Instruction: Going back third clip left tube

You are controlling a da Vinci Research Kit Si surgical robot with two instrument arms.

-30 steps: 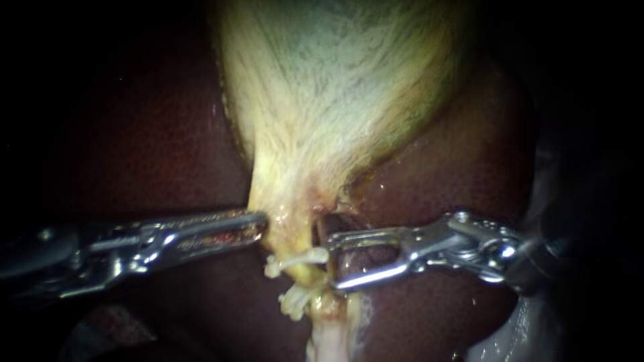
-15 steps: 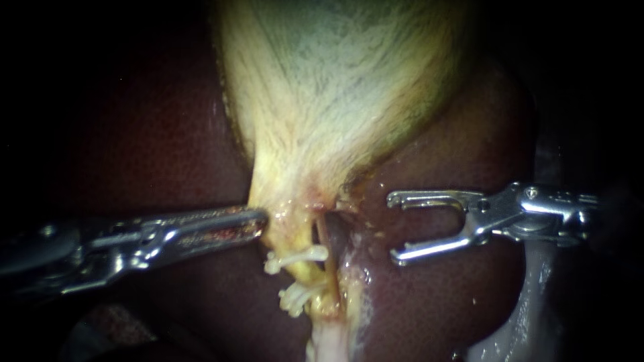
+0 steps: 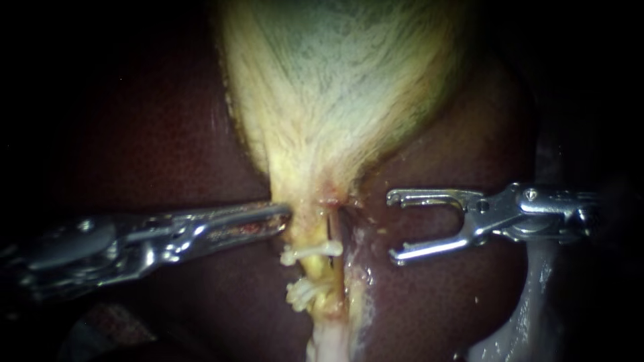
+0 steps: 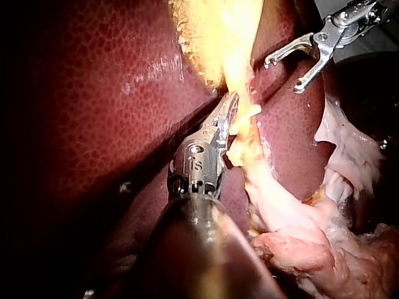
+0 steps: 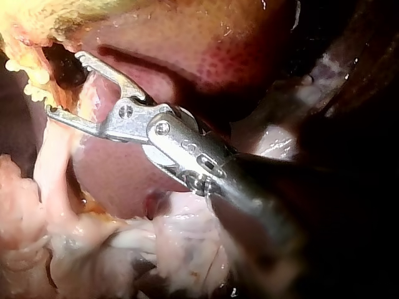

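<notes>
The yellow-white gallbladder [image 3: 335,100] narrows down to a thin tube [image 3: 316,271] lying on the dark red liver [image 3: 147,134]. Two white clips cross that tube, an upper one [image 3: 313,251] and a lower clump [image 3: 303,293]. My left instrument [image 3: 286,215] comes in from the left, its jaws shut on the gallbladder's neck just above the upper clip; the left wrist view shows the same hold [image 4: 232,107]. To the right of the tube, my right instrument [image 3: 391,226] stands apart with its jaws open and empty, as also seen in its own view [image 5: 62,83].
Pale fatty tissue [image 3: 329,342] trails down from the tube's lower end and spreads beside the liver [image 4: 299,212]. More pale wet tissue lies at the lower right [image 3: 530,315]. Liver surface lies under both instruments.
My right instrument drew back to the right, off the tube, jaws open. My left instrument then pushed right, carrying the gallbladder's neck and clips with it.
</notes>
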